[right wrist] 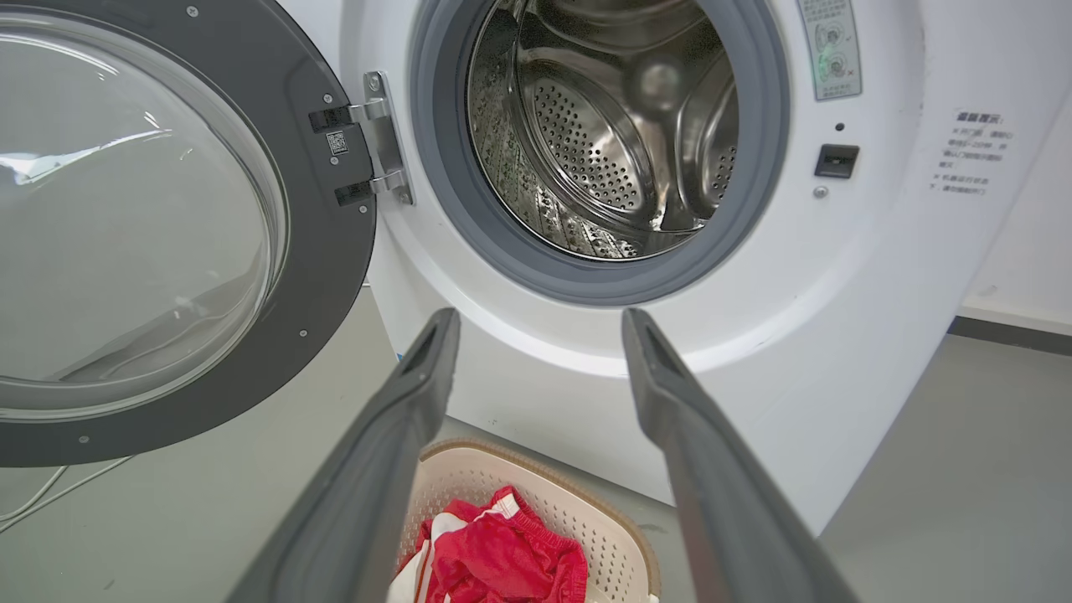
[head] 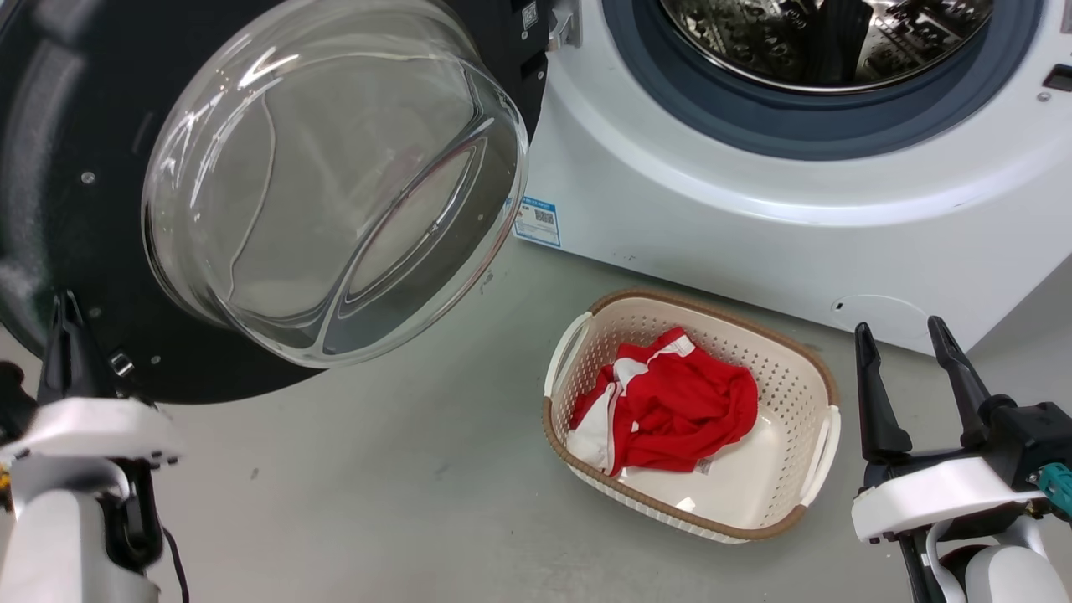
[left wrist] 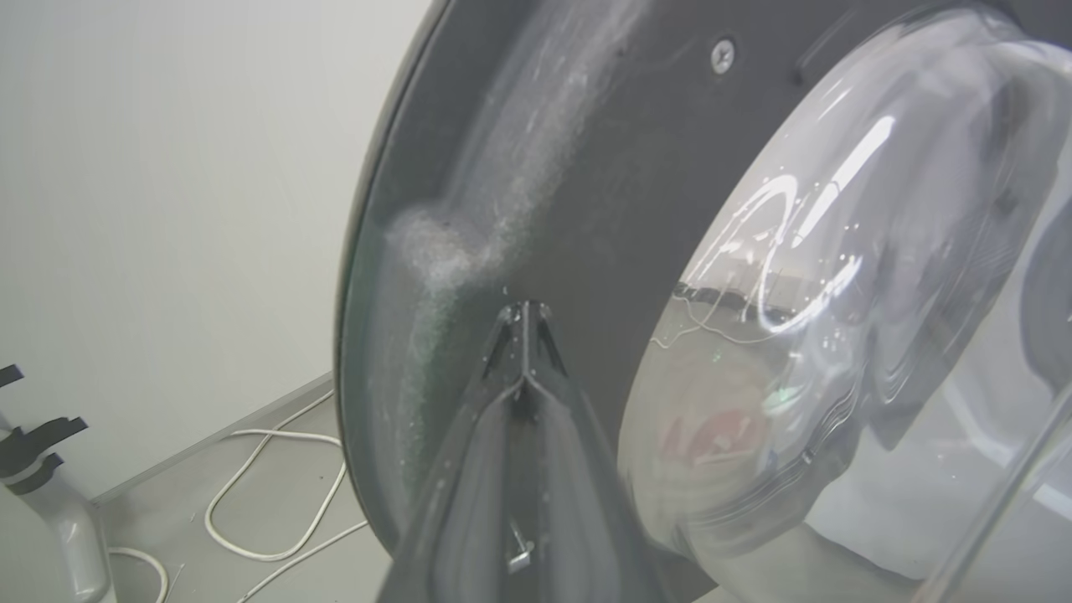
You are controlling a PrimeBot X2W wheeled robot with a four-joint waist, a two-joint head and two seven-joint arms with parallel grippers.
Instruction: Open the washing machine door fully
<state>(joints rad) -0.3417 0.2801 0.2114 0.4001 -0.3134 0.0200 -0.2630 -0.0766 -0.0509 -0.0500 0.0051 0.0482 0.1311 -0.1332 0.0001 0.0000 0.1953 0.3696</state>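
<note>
Two fingers of your left gripper (left wrist: 523, 311), clenched empty, at washing machine door (left wrist: 603, 167) inner face; right gripper (head: 900, 328) released, farther.

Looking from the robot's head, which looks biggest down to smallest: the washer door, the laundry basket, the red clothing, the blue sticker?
1. washing machine door, by far, though it is also nearest the camera, which enlarges it
2. laundry basket
3. red clothing
4. blue sticker

Door (head: 59, 126), left of washer (head: 712, 218): cropped at picture's left and top. Sticker (head: 537, 221), washer's lower corner: print illegible.
</note>
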